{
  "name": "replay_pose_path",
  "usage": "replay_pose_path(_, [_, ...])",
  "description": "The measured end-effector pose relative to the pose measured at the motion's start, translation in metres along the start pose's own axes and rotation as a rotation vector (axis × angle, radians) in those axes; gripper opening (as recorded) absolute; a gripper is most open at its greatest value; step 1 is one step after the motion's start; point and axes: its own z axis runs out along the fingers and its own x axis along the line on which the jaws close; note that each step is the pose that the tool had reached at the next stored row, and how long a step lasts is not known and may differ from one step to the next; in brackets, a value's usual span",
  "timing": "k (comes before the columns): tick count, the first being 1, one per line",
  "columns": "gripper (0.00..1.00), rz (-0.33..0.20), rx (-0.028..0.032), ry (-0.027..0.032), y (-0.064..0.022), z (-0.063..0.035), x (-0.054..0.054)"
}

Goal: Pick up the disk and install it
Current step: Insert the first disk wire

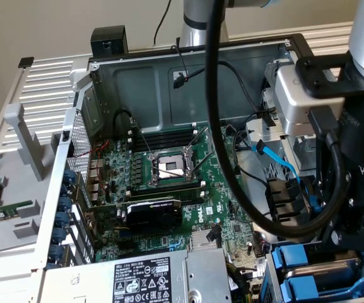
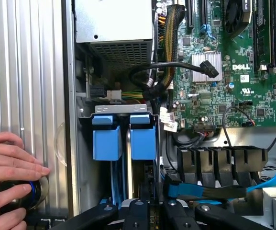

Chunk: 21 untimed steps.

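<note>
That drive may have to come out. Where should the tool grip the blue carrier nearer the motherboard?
Probably by the blue end tab of the carrier: it is the exposed end at the mouth of the bay. Come straight in from the open side of the case, in line with the slot; the second carrier sits close beside, so the broad faces look unreachable.

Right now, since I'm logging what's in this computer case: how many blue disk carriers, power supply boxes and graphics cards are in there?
Blue disk carriers: 2
Power supply box: 1
Graphics card: 1
Total: 4
</note>
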Motion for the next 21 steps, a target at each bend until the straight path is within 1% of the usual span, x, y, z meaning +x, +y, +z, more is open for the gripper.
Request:
replay_pose_path(9, [0.17,0.000,0.0022,-0.0001,0.0001,-0.0012,-0.0001])
replay_pose_path(21, [0.17,0.001,0.0102,-0.0003,0.0016,-0.0008,0.0000])
